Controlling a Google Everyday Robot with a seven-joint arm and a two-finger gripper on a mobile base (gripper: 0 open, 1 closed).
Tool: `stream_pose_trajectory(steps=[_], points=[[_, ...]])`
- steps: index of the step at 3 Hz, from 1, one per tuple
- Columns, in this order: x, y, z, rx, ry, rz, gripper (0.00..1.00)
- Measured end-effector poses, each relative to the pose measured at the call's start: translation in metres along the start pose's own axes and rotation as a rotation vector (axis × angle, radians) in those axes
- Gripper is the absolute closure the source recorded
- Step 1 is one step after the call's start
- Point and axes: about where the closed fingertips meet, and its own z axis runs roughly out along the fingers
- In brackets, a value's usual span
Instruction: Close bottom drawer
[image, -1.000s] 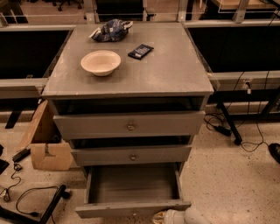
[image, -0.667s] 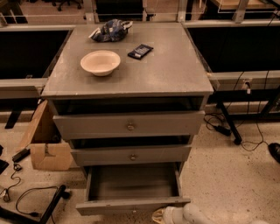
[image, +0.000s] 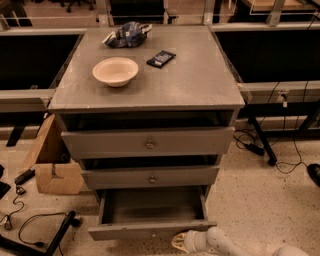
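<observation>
**Edging forward at the open drawer front**

Since a second ago my gripper (image: 180, 242) has moved a little forward at the bottom edge of the frame, while the bottom drawer (image: 150, 230) has gone in slightly. That drawer sits low in the middle of the frame, pulled well out, with its plain grey inside showing and its slim front panel facing me. My gripper is just below that panel, right of its middle — whether it touches the wood I cannot tell, but it is shut. My pale arm (image: 225, 244) runs off toward the lower right corner.

Above it, the middle drawer (image: 150, 177) and the top drawer (image: 147, 142) each stand slightly out, each with a small round knob at its centre. On the cabinet top (image: 200, 80) are a cream bowl (image: 115, 71) at the left, a dark flat packet (image: 161, 58) just right of it, and a crumpled blue bag (image: 126, 34) near the back edge.

Left of the cabinet a cardboard box (image: 57, 167) rests on the speckled floor (image: 250, 200) — a black cable (image: 35, 222) loops in the lower left corner.
</observation>
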Motion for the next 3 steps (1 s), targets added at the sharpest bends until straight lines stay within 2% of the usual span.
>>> stream_pose_trajectory(steps=[3], points=[[-0.011, -0.030, 0.009, -0.006, -0.001, -0.029, 1.00]])
